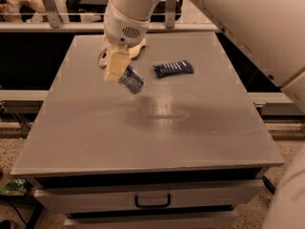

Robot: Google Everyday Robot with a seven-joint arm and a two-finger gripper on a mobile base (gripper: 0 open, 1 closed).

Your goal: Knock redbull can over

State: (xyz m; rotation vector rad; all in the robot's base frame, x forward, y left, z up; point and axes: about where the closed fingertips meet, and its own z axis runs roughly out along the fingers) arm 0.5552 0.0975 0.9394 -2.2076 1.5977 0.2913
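The redbull can (131, 80), slim and silver with blue panels, is tilted with its top up-left and its base down-right, at the back-left middle of the grey table (143, 128). It looks raised just off the surface. My gripper (117, 65), with cream fingers, comes down from the white arm and is shut on the can's upper end. The can's top is hidden behind the fingers.
A dark blue snack wrapper (173, 68) lies to the right of the can. A yellow banana (137, 49) sits behind the gripper, partly hidden. The table has drawers in front (152, 200). Dark gaps flank the table on both sides.
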